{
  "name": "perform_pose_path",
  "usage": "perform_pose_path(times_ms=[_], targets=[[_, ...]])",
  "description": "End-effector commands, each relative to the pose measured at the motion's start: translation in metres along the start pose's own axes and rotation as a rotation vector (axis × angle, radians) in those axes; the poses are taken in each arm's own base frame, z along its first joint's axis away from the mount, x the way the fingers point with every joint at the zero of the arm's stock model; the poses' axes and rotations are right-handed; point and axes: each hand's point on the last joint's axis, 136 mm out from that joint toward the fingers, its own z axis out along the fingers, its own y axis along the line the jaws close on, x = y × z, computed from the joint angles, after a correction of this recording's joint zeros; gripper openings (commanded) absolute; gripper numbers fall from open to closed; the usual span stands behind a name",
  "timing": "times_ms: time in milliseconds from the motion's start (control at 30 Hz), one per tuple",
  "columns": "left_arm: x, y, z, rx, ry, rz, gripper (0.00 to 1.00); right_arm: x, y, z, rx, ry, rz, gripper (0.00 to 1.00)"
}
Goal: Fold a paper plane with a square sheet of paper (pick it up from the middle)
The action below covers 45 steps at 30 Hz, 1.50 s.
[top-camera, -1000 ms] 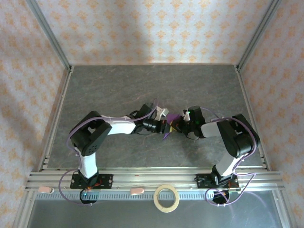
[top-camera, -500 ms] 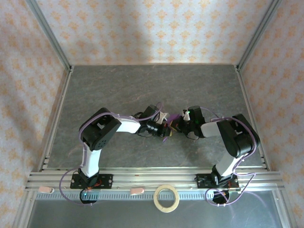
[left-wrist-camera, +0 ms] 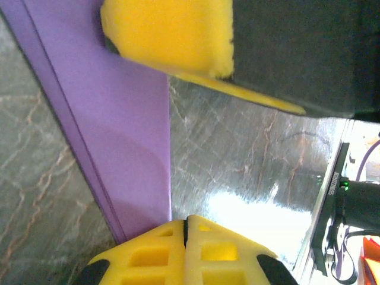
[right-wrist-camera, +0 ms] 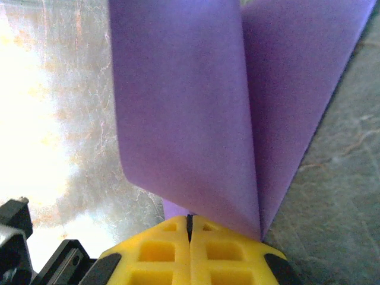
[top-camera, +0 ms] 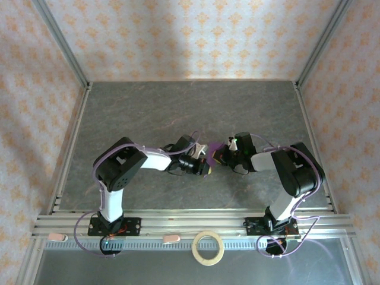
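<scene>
The partly folded paper (right-wrist-camera: 178, 107) sits mid-frame in the top view, held between the two arms over the surface (top-camera: 148, 113). The right pincer (right-wrist-camera: 190, 225) is closed on it, and two purple flaps fan out from its tips. The left pincer (left-wrist-camera: 186, 230) is also closed, apparently nipping a layered edge. The sheet looks light, limp and easy to crease or tear. It is best gripped near a fold line, where the layers stiffen it, without pulling the arms apart.
</scene>
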Motion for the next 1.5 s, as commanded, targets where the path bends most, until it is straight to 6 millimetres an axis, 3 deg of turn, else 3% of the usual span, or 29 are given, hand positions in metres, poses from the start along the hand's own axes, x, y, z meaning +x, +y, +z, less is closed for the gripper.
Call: perform_pose_path(times_ms=[0,200,400,500,700,900,1067,1200,1467], targets=[[0.046,0.020,-0.006,-0.101,0.114,-0.009,0.05,0.007,-0.067,0.003,0.255,-0.028,0.059,0.00],[0.067,0.035,-0.016,-0.193,0.151,0.012,0.05,0.006,-0.066,0.002,0.256,-0.031,0.060,0.00],[0.072,0.025,-0.022,-0.197,0.164,0.058,0.04,0.005,-0.065,0.002,0.255,-0.033,0.058,0.00],[0.059,0.011,-0.030,-0.172,0.102,0.085,0.02,0.005,-0.064,0.002,0.254,-0.032,0.060,0.00],[0.013,-0.022,-0.040,-0.059,-0.053,0.088,0.00,0.007,-0.064,0.002,0.254,-0.029,0.060,0.00],[-0.026,-0.038,-0.021,-0.001,-0.090,0.083,0.00,0.007,-0.065,0.003,0.251,-0.027,0.064,0.00],[-0.044,-0.032,-0.002,-0.009,-0.093,0.076,0.02,0.007,-0.064,0.003,0.249,-0.028,0.063,0.00],[-0.033,0.006,0.015,-0.118,-0.049,0.033,0.02,0.007,-0.063,0.003,0.246,-0.026,0.064,0.00],[0.018,0.027,0.006,-0.181,0.021,0.023,0.02,0.008,-0.066,0.003,0.257,-0.025,0.063,0.00]])
